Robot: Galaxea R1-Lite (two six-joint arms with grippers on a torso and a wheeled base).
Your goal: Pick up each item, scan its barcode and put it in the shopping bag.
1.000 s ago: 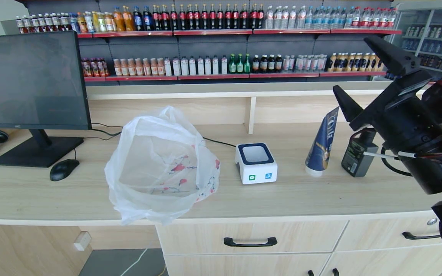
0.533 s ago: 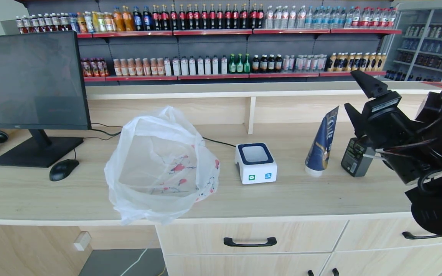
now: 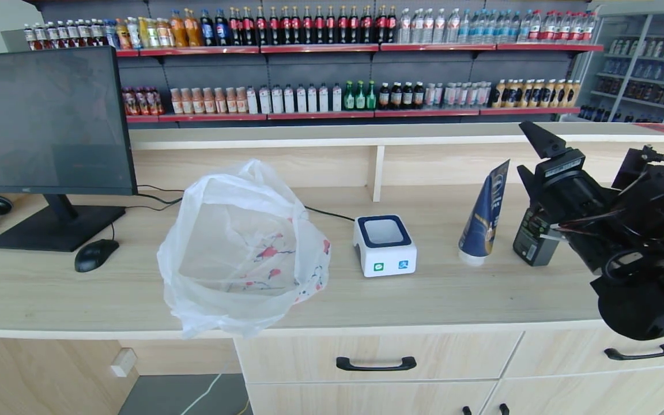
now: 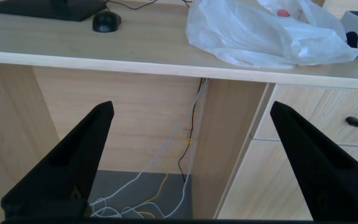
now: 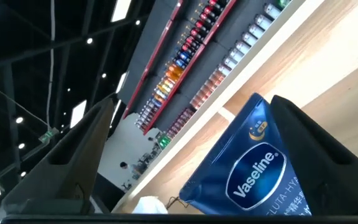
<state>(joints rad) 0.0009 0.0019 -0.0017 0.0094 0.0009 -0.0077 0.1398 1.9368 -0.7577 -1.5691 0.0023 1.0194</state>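
Tube (image 3: 483,213) is faced by the open, empty right gripper (image 3: 523,148); pickup is judged in hand; closer alignment and clamping are required.

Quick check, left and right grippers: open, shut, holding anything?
Left gripper: open, holding nothing.
Right gripper: open, holding nothing, close to the blue tube.

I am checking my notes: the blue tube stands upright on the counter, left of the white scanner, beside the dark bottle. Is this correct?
Not quite. The head view shows the blue tube standing upright on the counter right of the white scanner, not left of it, beside the dark bottle.
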